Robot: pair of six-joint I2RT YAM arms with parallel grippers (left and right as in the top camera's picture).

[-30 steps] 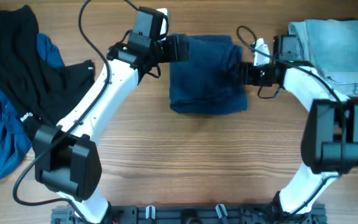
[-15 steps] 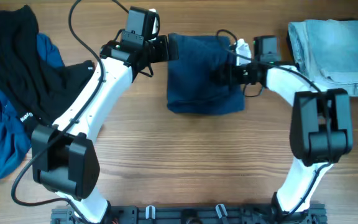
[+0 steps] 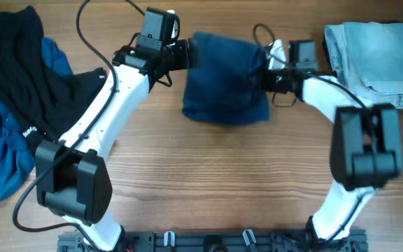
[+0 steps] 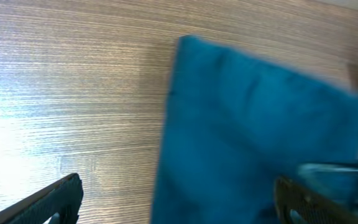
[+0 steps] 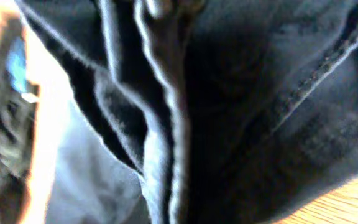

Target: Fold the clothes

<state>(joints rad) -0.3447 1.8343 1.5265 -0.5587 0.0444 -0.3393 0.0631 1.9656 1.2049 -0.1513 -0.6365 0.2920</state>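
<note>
While the left pincer (image 4: 176,185) gapes at the shorts' (image 3: 222,84) edge, the right pincer (image 3: 257,75) grips the fabric.

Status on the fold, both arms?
Left gripper jaws open, at left edge of navy shorts. Right gripper at right edge, fabric bunched, grip closed. Black garment and blue garment heaped far left, waiting. Nothing blocking.
</note>
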